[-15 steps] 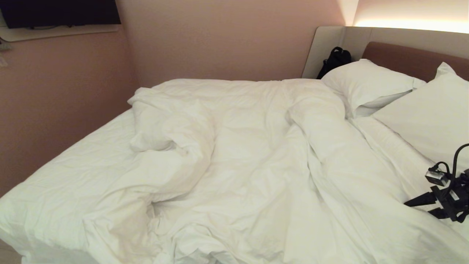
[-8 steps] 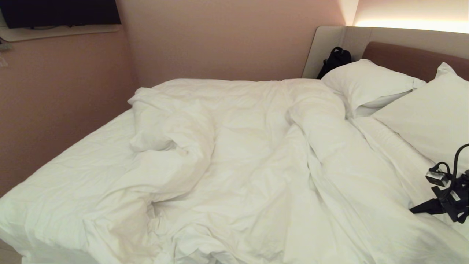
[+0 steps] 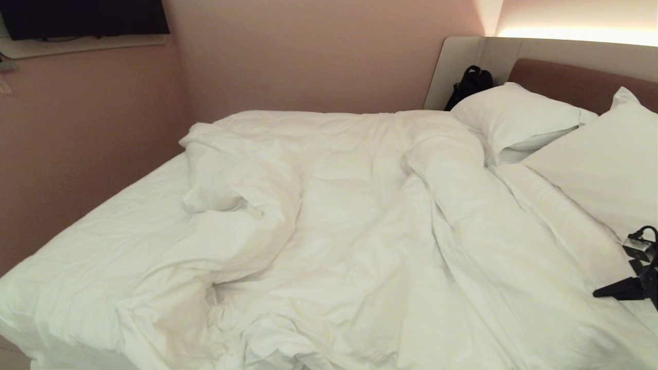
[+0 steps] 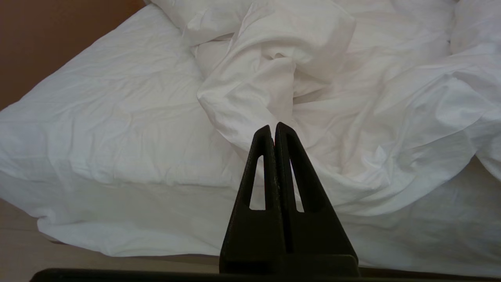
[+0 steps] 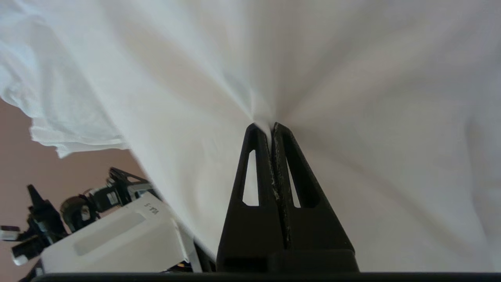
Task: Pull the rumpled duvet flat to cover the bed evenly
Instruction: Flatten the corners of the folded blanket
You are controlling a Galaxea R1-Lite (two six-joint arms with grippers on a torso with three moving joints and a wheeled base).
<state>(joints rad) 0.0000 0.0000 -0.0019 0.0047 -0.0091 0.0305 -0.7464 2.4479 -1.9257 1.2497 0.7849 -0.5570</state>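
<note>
The white duvet (image 3: 360,216) lies rumpled across the bed (image 3: 103,241), bunched into thick folds at the left and middle. The fitted sheet is bare along the left side. My right gripper (image 3: 597,294) is at the far right edge of the head view, low against the duvet near the pillows. The right wrist view has this gripper (image 5: 271,126) shut on a pinch of duvet (image 5: 352,98), with creases fanning out from the tips. My left gripper (image 4: 273,126) is shut and empty, off the bed's near edge, pointing at a twisted duvet fold (image 4: 274,78).
Two plump pillows (image 3: 514,121) (image 3: 606,159) lean at the brown headboard (image 3: 565,82). A black bag (image 3: 470,85) sits in the corner behind them. Pink walls close in the far and left sides, with a dark screen (image 3: 82,18) high on the left.
My right gripper closed from open onto the duvet. It then drew back toward the right edge of the head view, pulling the cloth taut there. The left arm stayed still.
</note>
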